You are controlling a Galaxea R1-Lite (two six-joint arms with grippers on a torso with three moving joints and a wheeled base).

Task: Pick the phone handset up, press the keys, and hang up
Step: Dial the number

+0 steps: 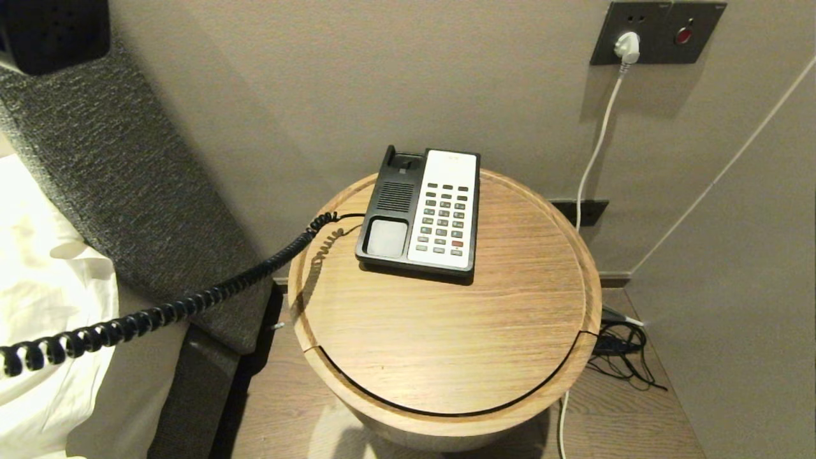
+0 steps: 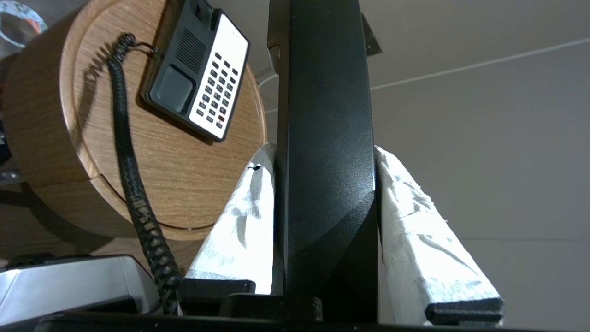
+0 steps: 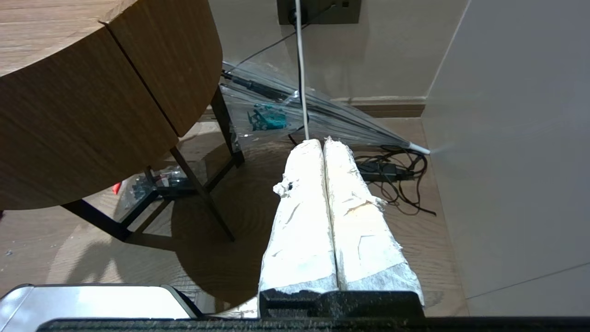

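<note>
Handset lifted: left gripper [image 2: 325,221] clamps the phone handset [image 2: 322,138] between its white-wrapped fingers [image 2: 239,221], held off to the left, partly out of head view. Coiled cord [image 1: 159,312] stretches from there to the phone base [image 1: 421,210] on the round table [image 1: 446,331]; cradle empty. Keys [image 1: 443,220] judged unpressed; hang-up remains. Right gripper [image 3: 325,212], fingers closed on nothing, hangs low beside the table. Handset ends cut off.

phone base [image 1: 417,213] on round table [image 1: 446,338] (toward wall), bed [image 1: 38,287] left
</note>
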